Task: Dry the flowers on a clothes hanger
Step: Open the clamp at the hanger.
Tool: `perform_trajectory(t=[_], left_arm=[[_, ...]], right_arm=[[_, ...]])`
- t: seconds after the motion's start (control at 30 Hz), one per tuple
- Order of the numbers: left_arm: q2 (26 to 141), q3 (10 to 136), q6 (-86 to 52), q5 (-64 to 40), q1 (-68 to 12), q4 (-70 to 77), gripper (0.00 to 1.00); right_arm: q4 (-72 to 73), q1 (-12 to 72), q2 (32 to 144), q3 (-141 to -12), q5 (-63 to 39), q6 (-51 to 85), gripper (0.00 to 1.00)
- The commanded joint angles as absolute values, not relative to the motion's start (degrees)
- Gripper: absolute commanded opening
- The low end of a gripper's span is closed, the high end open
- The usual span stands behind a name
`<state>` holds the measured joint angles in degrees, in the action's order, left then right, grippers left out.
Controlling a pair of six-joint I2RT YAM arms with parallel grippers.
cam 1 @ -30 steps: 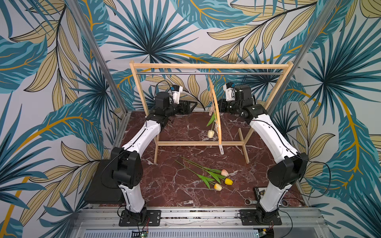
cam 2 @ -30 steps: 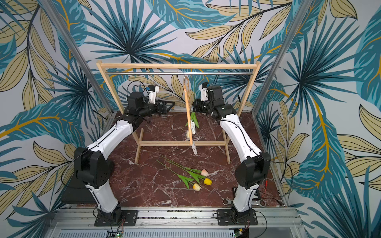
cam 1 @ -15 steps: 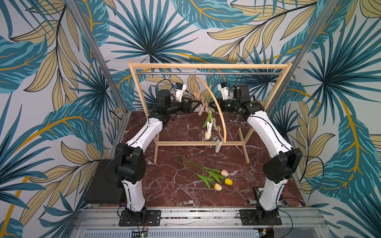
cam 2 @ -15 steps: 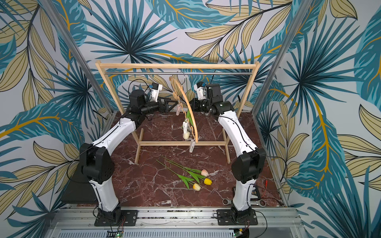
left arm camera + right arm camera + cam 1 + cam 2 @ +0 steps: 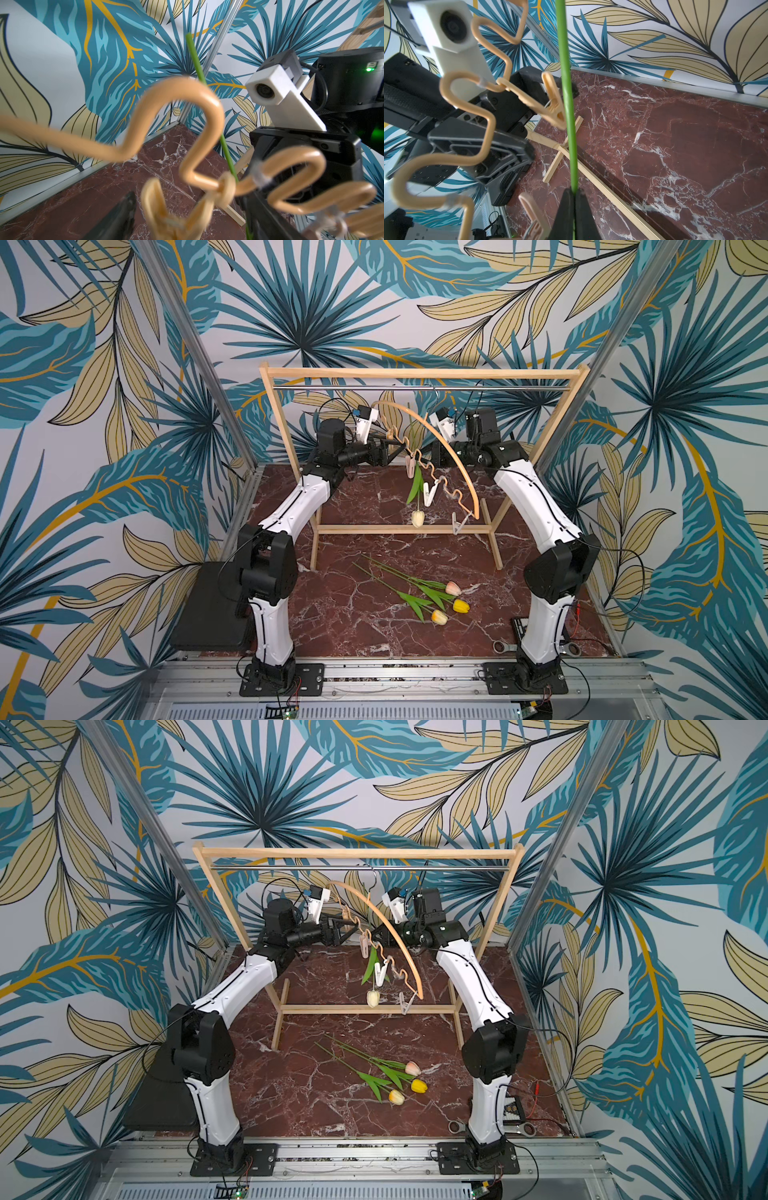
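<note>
Nearest, three tulips lie on the marble table, with their heads to the right and their stems running far-left. They look light. The thin, smooth stems could slip or bend, so the bare stem above the leaves seems the place to pinch, never the soft head.

Farther back the cream tulip hangs head down, its stem clamped between the closed fingers of the right gripper. Beside it the clothes hanger hangs by its hook, skewed so that its right end sits nearer. It is light and free to turn, so it likely needs steadying. The left gripper has its jaws apart on either side of a peg clip, though the blur hides whether they touch it.

Behind all this stands the rack frame. No brand, label or writing is legible anywhere.
</note>
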<state>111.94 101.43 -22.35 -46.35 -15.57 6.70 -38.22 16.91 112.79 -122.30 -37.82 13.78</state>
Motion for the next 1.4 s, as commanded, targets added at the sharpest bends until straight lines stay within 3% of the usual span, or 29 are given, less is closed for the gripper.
perform_trajectory(t=[0.0, 0.1, 0.33, 0.5, 0.8, 0.97, 1.1, 1.37], left_arm=[[112.6, 105.1, -22.4, -47.4, -15.1, 8.6, 0.84], [112.8, 104.9, -22.6, -47.8, -14.6, 9.0, 0.83], [111.9, 104.8, -23.9, -49.1, -14.3, 10.8, 0.69], [112.5, 106.0, -24.0, -49.3, -14.3, 10.9, 0.67], [112.6, 105.8, -25.7, -50.1, -14.3, 12.9, 0.42], [112.6, 105.4, -26.4, -50.1, -14.3, 13.3, 0.42], [112.5, 104.7, -26.9, -50.2, -14.3, 13.9, 0.59], [112.7, 104.1, -28.1, -50.2, -14.3, 14.6, 0.57]], right_arm=[[-40.9, 16.9, 114.2, -124.1, -40.7, 12.2, 0.01], [-41.4, 16.9, 114.2, -124.0, -41.4, 12.2, 0.01], [-42.1, 17.0, 113.1, -123.1, -41.6, 11.8, 0.01], [-42.5, 17.0, 112.7, -122.6, -41.8, 11.4, 0.01], [-42.2, 17.1, 112.0, -121.7, -42.2, 11.5, 0.01], [-42.2, 17.0, 111.9, -121.6, -42.4, 11.7, 0.01], [-41.9, 17.2, 111.5, -121.1, -42.7, 11.6, 0.01], [-41.7, 17.6, 111.3, -121.0, -42.8, 11.7, 0.01]])
